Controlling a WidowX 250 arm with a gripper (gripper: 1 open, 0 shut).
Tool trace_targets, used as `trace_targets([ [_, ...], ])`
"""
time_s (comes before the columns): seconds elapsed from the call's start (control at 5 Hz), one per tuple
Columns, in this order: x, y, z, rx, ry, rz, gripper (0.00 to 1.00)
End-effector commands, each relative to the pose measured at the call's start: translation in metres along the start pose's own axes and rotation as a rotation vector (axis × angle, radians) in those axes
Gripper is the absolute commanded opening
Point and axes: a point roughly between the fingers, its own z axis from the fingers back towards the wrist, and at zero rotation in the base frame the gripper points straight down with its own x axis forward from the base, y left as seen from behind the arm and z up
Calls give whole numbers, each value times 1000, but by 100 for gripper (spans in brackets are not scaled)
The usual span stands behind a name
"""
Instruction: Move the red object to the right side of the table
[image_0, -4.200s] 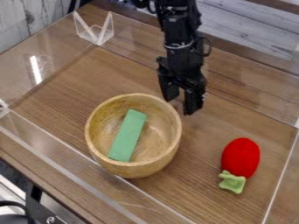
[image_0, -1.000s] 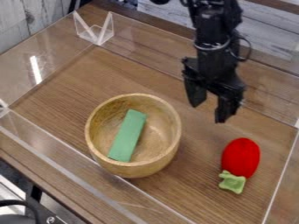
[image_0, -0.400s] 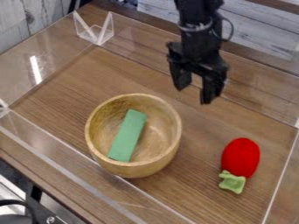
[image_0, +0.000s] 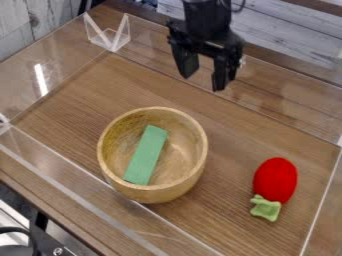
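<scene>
Lifted and shifted back-left from a second ago, the black gripper (image_0: 205, 68) is seen empty with fingers spread, while the small rounded red toy fruit (image_0: 275, 177) is left near the wood-grain table's (image_0: 287, 115) right edge, so placement looks done.

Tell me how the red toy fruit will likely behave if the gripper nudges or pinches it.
The red object is rounded, so a nudge would probably roll it, though its green leafy stem may stop it. Its curved sides might slip from a pinch. It looks small, so likely light.
</scene>
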Motion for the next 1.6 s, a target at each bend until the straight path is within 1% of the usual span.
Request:
trace_targets([
  [0.0, -2, -15, 11, -2, -28, -1, 100],
  [0.2, -4, -24, 10, -9, -14, -1, 100],
  [0.4, -4, -29, 0, -15, -12, -3, 100],
  [0.6, -4, -31, -6, -14, -7, 2, 100],
  [0.8, 1, -21, -11, -8, 7, -9, 100],
  [1.0, 8, -10, -8, 8, -14, -35, 100],
  [1.2, 14, -10, -7, 7, -7, -57, 100],
  [1.4, 16, -11, -8, 4, 10, -73, 100],
])
